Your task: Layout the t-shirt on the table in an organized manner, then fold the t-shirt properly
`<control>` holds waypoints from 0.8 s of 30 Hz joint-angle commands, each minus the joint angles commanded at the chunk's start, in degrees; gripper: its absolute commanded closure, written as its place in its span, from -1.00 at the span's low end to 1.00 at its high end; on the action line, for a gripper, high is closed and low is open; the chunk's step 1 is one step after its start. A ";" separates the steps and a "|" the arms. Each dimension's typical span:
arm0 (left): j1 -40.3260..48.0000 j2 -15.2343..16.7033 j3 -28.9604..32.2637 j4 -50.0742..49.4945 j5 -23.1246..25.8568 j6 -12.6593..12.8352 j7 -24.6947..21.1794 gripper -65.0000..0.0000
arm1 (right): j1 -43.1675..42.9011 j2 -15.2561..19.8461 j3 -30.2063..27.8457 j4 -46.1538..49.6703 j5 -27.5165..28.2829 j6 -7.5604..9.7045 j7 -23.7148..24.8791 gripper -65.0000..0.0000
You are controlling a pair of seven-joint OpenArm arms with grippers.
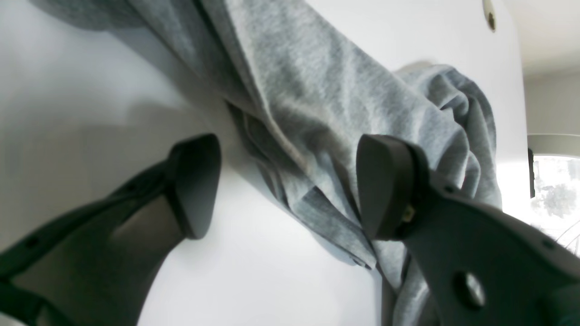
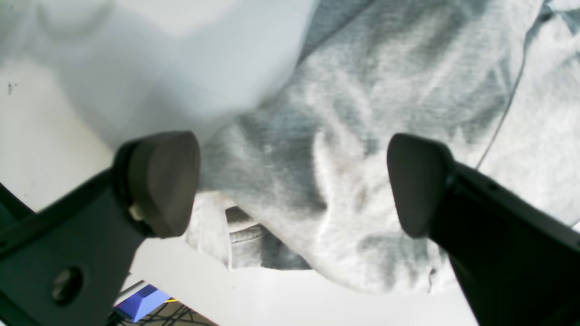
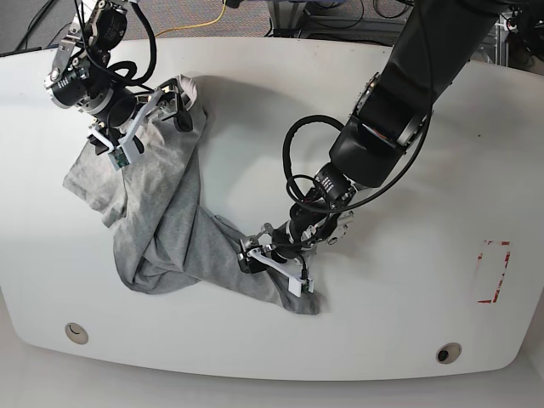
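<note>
My left gripper (image 1: pixel 281 185) has jaws spread wide, straddling a bunched edge of the t-shirt (image 1: pixel 317 113), low over the table (image 1: pixel 90 90). In base view it sits at the shirt's near-right corner. My right gripper (image 2: pixel 294 181) is also spread wide, nothing pinched, hovering over rumpled grey fabric w/ table edge below. T-shirt lies crumpled on the table's left half, stretched diagonally between both grippers. Red dashed mark (image 3: pixel 493 272) is well apart, far right.
</note>
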 joint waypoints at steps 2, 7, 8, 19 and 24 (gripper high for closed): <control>-0.09 0.00 0.00 0.00 0.00 -0.09 0.00 -0.19 | 0.00 0.00 0.00 0.00 0.00 0.00 0.00 -0.96; -0.09 0.00 0.00 0.00 0.00 -0.09 -0.09 0.69 | 0.00 0.00 0.00 0.00 0.00 0.00 0.00 -0.96; -0.09 0.00 0.00 0.00 0.00 -0.09 -0.09 0.84 | 0.00 0.00 0.00 0.00 0.00 0.00 0.00 -0.96; 0.35 0.00 0.09 3.52 0.00 -0.18 0.18 0.98 | 0.35 0.00 0.09 0.00 0.00 0.00 0.00 -0.96; 2.81 0.00 -0.09 10.46 0.18 -0.09 2.37 0.99 | 0.62 0.09 0.09 0.00 0.00 0.00 0.00 -0.96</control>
